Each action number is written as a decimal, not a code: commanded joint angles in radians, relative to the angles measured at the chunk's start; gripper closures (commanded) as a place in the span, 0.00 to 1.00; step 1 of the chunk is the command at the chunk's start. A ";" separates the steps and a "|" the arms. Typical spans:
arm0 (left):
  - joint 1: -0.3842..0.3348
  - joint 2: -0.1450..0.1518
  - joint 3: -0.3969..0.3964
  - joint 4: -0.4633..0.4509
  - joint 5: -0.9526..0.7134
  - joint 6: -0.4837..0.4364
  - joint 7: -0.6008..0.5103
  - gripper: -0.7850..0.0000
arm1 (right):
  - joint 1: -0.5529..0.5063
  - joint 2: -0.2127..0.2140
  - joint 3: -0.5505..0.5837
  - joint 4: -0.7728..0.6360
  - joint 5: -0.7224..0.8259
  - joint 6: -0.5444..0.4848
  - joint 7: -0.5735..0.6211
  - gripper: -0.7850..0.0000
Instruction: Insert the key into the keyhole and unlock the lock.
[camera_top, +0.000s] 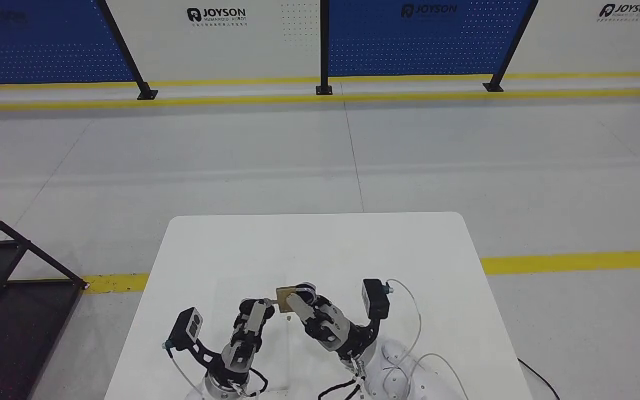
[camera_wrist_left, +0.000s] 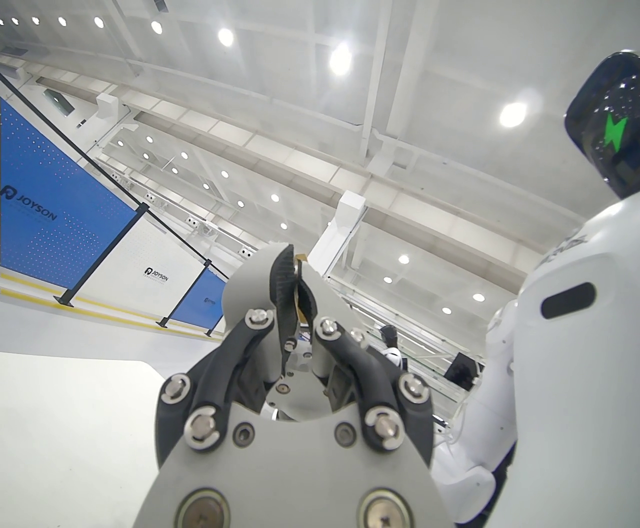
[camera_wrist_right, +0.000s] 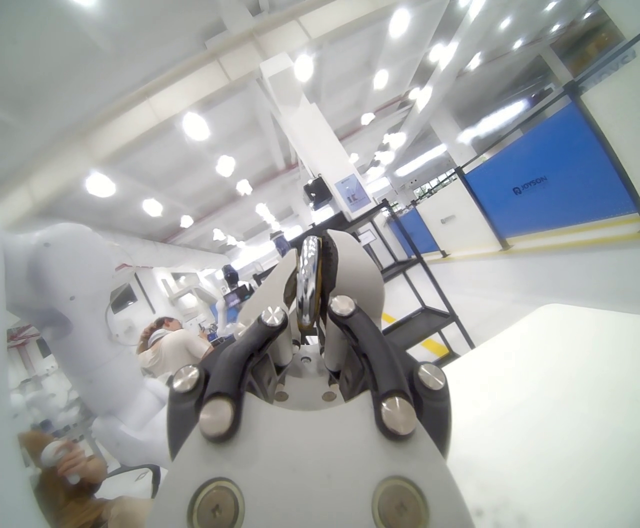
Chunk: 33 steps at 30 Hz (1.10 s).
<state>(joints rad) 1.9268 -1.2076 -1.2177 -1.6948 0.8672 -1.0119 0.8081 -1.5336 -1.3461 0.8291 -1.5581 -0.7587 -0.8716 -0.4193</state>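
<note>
Above the near part of the white table (camera_top: 320, 250), my right gripper (camera_top: 303, 298) holds a brass padlock (camera_top: 287, 296). In the right wrist view the gripper (camera_wrist_right: 315, 240) is shut on the lock, whose chrome shackle (camera_wrist_right: 307, 280) stands between the fingers. My left gripper (camera_top: 265, 305) sits just left of the lock, its tips close to the brass body. In the left wrist view that gripper (camera_wrist_left: 295, 260) is shut on a thin silver-grey key (camera_wrist_left: 300, 300), mostly hidden between the pads. Whether the key touches the keyhole cannot be told.
A black rack (camera_top: 30, 265) stands off the table's left side. White cables (camera_top: 410, 330) trail near the right arm. Blue and white barrier panels (camera_top: 420, 35) line the floor far behind the table.
</note>
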 joint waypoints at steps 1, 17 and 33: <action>-0.001 -0.001 -0.002 0.001 0.006 0.002 0.002 1.00 | 0.000 0.000 0.001 -0.001 0.000 0.002 0.001 1.00; -0.015 -0.017 -0.008 0.015 0.150 0.065 0.065 1.00 | -0.013 0.003 0.011 -0.015 0.001 -0.006 0.031 1.00; -0.026 -0.015 0.016 0.032 0.269 0.134 0.135 1.00 | -0.025 0.016 0.036 -0.031 0.113 -0.046 0.123 1.00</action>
<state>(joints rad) 1.9006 -1.2232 -1.2017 -1.6637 1.1357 -0.8766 0.9435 -1.5577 -1.3308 0.8640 -1.5883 -0.6518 -0.9152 -0.3004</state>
